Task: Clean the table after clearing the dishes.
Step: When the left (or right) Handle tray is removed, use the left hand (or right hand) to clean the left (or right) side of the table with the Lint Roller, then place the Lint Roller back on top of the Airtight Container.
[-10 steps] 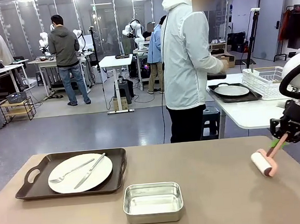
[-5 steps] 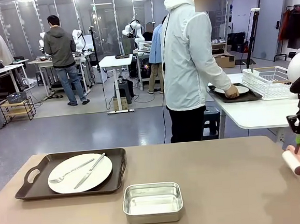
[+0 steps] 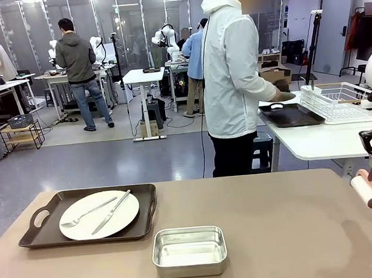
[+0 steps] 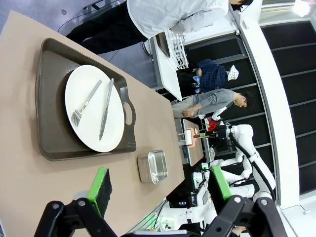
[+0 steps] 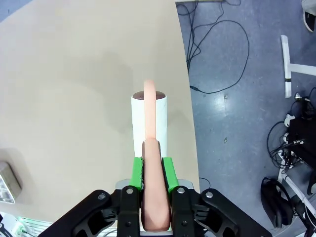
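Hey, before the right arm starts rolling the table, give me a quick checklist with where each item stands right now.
1. Grip on the lint roller: ok, the right gripper has its jaws shut on the pink handle.
2. The table free of the tray: not ok, it sits at the left with plate, fork and knife.
3. The steel pan removed: not ok, it stands front middle.
4. The left gripper free: ok, jaws open, nothing between.
5. The person away: ok, standing at the white table beyond.
6. Roller touching the tabletop: no, it is held up clear of it.
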You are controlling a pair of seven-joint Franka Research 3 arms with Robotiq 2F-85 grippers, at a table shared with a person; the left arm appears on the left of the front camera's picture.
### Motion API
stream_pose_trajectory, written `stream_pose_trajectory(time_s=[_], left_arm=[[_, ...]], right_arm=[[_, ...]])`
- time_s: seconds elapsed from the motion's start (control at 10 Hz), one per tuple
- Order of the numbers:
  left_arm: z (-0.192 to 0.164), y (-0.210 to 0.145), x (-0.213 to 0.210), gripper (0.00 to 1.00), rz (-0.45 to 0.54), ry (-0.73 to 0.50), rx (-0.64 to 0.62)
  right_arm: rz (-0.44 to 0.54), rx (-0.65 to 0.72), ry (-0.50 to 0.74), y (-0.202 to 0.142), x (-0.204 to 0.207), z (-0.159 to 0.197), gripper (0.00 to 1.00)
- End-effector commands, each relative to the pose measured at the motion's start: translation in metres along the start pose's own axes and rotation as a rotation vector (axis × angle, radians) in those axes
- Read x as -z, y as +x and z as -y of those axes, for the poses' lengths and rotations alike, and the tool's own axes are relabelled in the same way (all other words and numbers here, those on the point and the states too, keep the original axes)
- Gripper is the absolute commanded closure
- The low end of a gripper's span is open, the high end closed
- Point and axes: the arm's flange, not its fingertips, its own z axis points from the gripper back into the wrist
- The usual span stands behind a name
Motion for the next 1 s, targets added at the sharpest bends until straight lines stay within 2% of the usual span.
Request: stream_pose_trajectory(time_s=[0.0,0.9], left_arm=[[0.0020,-0.0002,-0.0024,0.00,0.006,-0.012,0.003],[0.0020,-0.0002,-0.0024,0.00,0.006,-0.012,0.003]], right_arm=[[0.003,0.006,-0.001,0.0029,-0.0013,0.0025,0.79],[0.003,0.006,-0.001,0.0029,-0.0013,0.0025,0.79]])
